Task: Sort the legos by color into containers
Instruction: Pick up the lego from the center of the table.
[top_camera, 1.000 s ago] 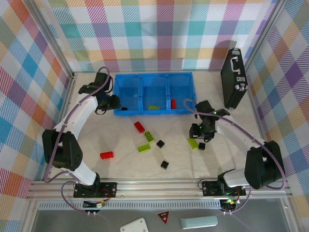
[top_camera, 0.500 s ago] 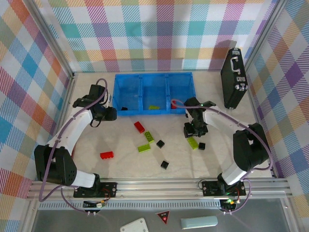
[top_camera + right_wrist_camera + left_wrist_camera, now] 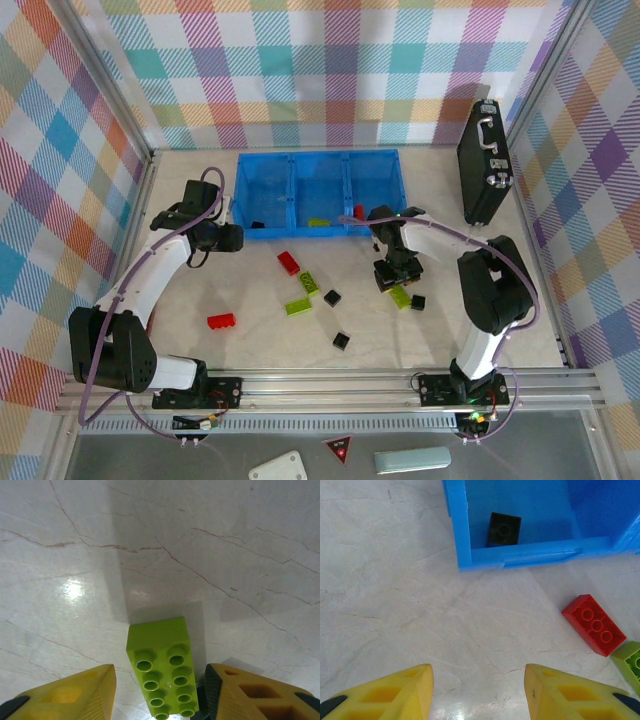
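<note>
One lime-green brick (image 3: 159, 655) sits on the tabletop (image 3: 225, 545) inside the spread right pincer (image 3: 160, 682) (left pincer (image 3: 479, 680) spread too, empty), so next I'd guess pinch, lift, haul it to the blue tray (image 3: 318, 154) at 11 o'clock.

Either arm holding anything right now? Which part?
Nothing held. The left gripper is open over bare table. The right gripper straddles a lime-green brick lying flat on the table, jaws open, not clamped on it.
</note>
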### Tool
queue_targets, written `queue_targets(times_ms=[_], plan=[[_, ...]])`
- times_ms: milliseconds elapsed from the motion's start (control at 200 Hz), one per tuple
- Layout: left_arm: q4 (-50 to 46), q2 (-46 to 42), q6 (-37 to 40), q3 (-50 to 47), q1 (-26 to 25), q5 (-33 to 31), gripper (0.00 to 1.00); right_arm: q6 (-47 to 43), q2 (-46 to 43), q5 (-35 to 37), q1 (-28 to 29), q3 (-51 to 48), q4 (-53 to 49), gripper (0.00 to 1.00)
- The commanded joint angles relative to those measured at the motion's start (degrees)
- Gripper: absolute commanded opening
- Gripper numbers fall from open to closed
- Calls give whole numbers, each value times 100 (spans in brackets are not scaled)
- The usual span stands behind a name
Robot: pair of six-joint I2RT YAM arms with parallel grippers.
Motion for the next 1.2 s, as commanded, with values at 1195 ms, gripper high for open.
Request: queue_targets(times_ms=[1195], plan=[[-55, 143, 124, 103, 66, 175, 51, -47, 600, 14, 312, 234, -40, 41]])
